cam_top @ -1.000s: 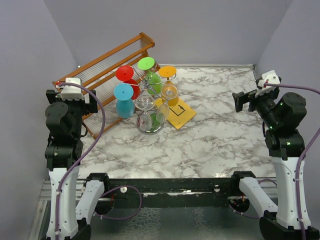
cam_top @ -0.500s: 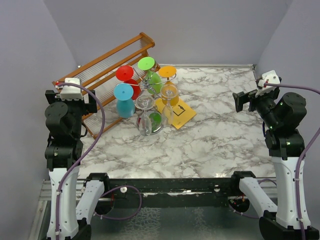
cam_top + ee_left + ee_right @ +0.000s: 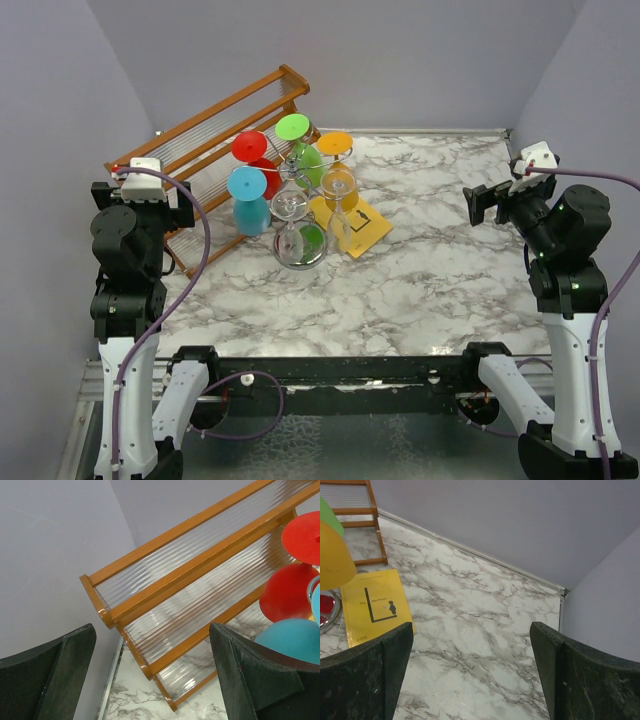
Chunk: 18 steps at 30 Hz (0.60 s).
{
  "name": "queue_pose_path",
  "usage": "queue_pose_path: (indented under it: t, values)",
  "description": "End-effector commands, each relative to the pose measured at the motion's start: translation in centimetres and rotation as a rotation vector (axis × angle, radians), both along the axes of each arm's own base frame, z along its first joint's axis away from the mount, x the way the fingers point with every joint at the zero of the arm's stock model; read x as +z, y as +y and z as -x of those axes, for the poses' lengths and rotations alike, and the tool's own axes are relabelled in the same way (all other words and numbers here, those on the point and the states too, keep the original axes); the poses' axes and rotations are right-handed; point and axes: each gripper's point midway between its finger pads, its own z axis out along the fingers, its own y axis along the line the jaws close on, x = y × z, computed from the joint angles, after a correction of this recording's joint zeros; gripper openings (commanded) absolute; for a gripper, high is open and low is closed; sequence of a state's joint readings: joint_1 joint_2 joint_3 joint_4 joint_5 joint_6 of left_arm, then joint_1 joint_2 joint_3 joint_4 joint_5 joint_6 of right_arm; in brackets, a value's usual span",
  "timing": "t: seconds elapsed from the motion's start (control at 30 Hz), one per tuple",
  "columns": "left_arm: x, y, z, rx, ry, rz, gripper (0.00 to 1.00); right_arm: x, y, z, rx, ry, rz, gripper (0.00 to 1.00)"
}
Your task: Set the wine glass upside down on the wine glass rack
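Nearest, at 9 o'clock on the table, the left arm is raised and folded in. The left jaws stand wide with nothing between them, facing the wooden slatted rack. At 3 o'clock the right arm mirrors it, and the right jaws are equally wide and empty above bare marble. Parked at the edges, neither arm crowds the glassware, so I judge nothing is left to place.

Farther in, at about 11 o'clock from the table's middle, stands the one wine glass rack, a silver wire tree on a round shiny base. Every glass I can find hangs from it foot up and bowl down, the curled arms catching the foot. There are four coloured ones: red glass, teal glass, green glass and orange glass. There is at least one clear glass; the clear ones blur together, so I cannot tell their number, nor which glass the task means.

One yellow booklet lies flat at the base's 3 o'clock. Farthest, the wooden rack leans along the back-left wall.
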<state>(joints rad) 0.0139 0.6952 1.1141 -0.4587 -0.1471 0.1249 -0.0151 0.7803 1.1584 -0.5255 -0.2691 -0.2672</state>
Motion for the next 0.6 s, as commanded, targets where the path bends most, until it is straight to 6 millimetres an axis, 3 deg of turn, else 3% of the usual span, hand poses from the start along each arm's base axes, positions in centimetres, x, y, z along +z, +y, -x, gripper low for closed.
queue_pose_path:
  t: [0.0,0.57]
  values:
    - [0.18,0.24,0.11,0.013,-0.017,0.009,0.99,-0.63,0.24,0.12,0.020,0.016,0.006,1.00]
    - [-0.03,0.77,0.05,0.047,-0.015,0.015,0.99,-1.04,0.47,0.02,0.036,0.026,0.008,1.00]
